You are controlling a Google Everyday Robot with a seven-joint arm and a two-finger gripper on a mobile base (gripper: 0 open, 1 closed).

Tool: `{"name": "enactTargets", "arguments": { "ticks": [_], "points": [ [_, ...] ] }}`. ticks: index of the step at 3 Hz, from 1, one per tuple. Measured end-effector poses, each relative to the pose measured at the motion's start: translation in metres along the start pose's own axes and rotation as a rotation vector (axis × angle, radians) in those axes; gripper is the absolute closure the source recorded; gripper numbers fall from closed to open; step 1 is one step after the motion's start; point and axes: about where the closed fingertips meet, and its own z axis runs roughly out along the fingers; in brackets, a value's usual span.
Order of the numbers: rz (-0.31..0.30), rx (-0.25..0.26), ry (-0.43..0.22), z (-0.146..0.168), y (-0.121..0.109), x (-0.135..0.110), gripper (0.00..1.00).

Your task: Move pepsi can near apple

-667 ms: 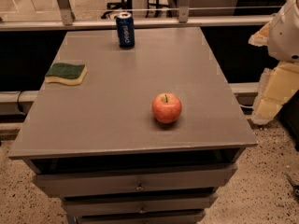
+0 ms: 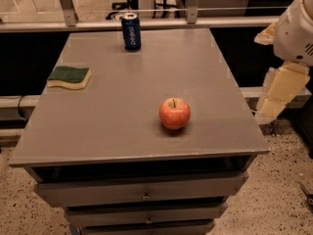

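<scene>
The robot's white arm [image 2: 296, 31] comes into view at the right border, up and to the right of the round red-orange apple [image 2: 174, 113]. It is past the right edge of the grey metal drawer cabinet [image 2: 122, 131] on which the apple sits. From the arm's rounded white housing a cream-coloured gripper [image 2: 269, 106] hangs down and slants left toward the apple's side. Its lower end is off the cabinet top, just outside the right edge and roughly level with the apple. The gripper touches nothing and holds nothing. Whether it is apart or together cannot be told from this angle.

The dark blue cylindrical pepsi can [image 2: 130, 31], with white lettering and a silver top, stands upright well apart from the apple. It is left of the apple, at the far edge of the cabinet top. A green-and-yellow rectangular sponge [image 2: 69, 77] lies flat to the left of the apple and somewhat farther back, nearer the left edge. The apple rests stem up, toward the front right of the top.

Compared with the earlier frame, little differs. The can, apple and sponge sit in the same spots. The arm keeps much the same hanging pose beside the cabinet, with a small shift left toward the can.
</scene>
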Motion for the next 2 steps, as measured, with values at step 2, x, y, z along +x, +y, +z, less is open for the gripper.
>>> {"name": "enactTargets", "arguments": {
  "ticks": [2],
  "points": [
    [-0.078, 0.097, -0.304, 0.056, -0.095, -0.068, 0.00]
  ]
}}
